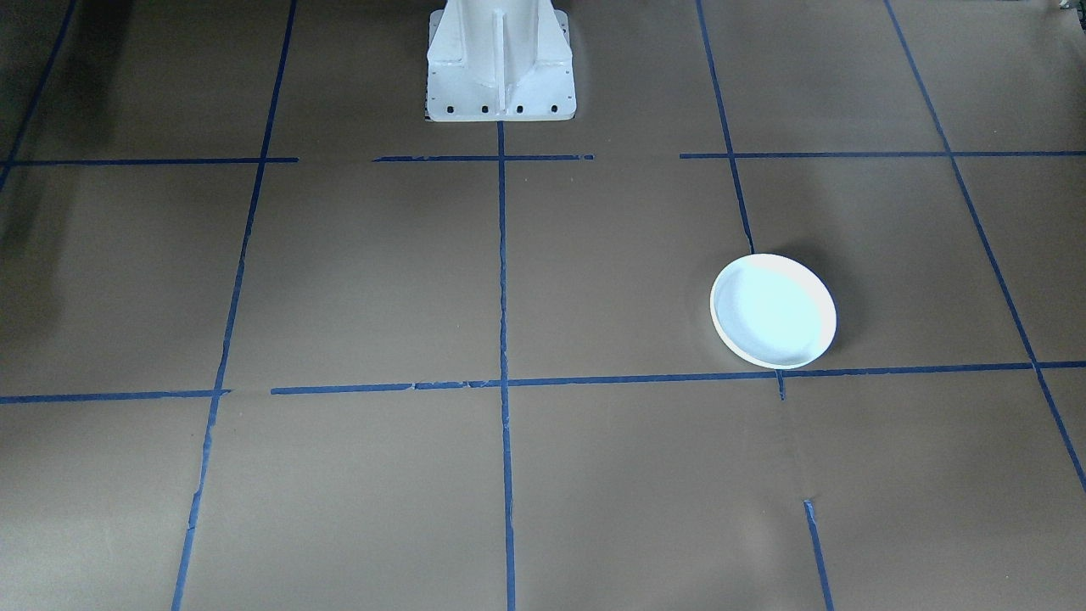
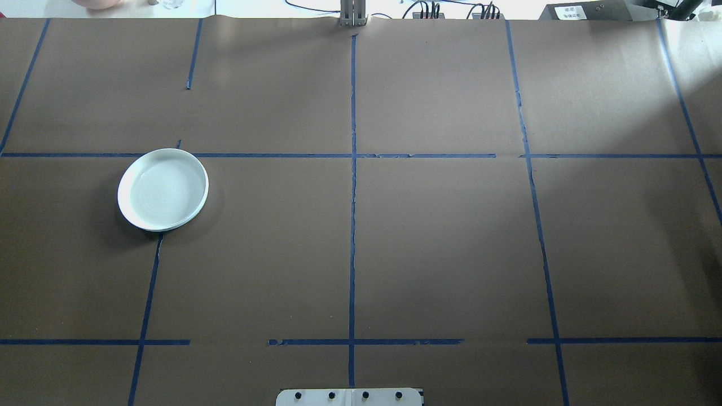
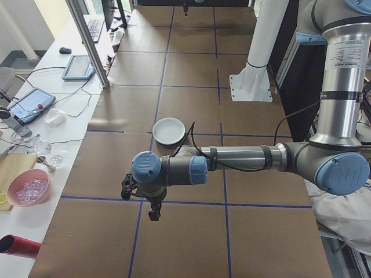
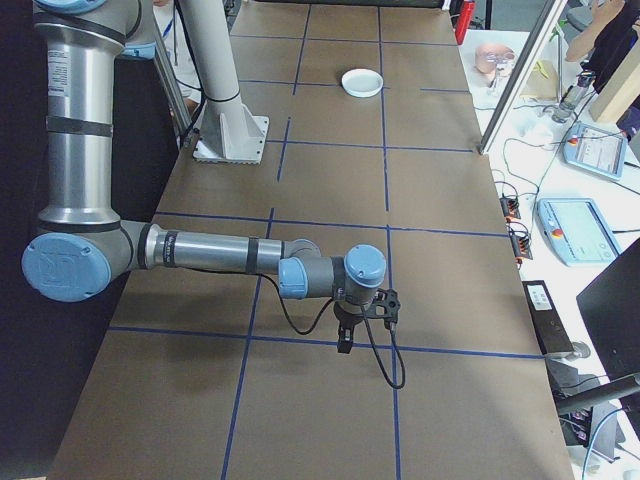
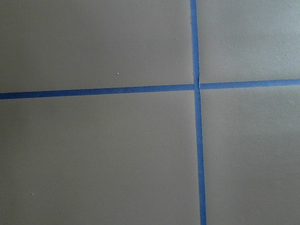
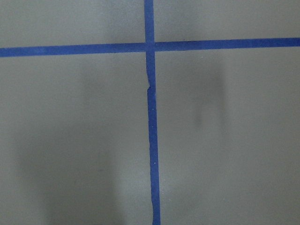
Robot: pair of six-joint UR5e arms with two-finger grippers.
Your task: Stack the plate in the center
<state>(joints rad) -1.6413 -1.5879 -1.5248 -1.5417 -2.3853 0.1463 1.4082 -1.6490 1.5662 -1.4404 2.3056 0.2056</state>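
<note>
A round shallow plate point(image 1: 773, 311) point(image 2: 162, 190) point(image 3: 168, 131) point(image 4: 362, 82), pale bluish-grey inside with faint rings and a whitish rim, lies on the robot's left half of the table, beside a blue tape crossing. Along its near edge in the overhead view a second rim line shows; I cannot tell whether another plate lies under it. No other plate lies apart from it. My left gripper point(image 3: 153, 215) hangs over the table's left end, far from the plate. My right gripper point(image 4: 345, 345) hangs over the right end. Whether either is open or shut I cannot tell. Both wrist views show only brown paper and tape.
The robot's white base point(image 1: 501, 68) point(image 2: 350, 396) stands at the table's near middle edge. Blue tape lines point(image 2: 352, 169) divide the brown paper into squares. A side bench holds a pink bowl point(image 3: 27, 191) and tablets point(image 3: 78, 66), with a metal post point(image 3: 87, 40) at the table edge.
</note>
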